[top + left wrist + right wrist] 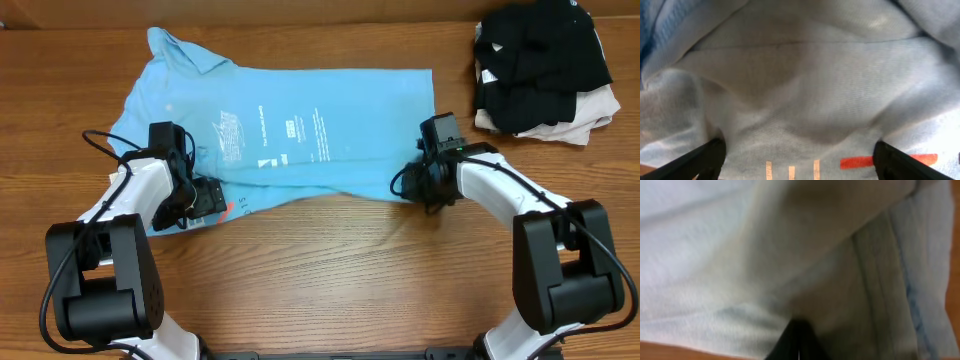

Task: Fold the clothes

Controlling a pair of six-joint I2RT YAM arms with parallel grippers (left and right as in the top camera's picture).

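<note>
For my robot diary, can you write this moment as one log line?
light blue T-shirt: spread on wooden table | left gripper: open over near-left edge | right gripper: shut on right hem

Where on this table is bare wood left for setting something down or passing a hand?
Bare wood runs along the near table between the two arms, below the T-shirt. Another strip lies between the shirt's right edge and the black garments. Crowded: the shirt's lower corners, where the left gripper and right gripper sit.
</note>
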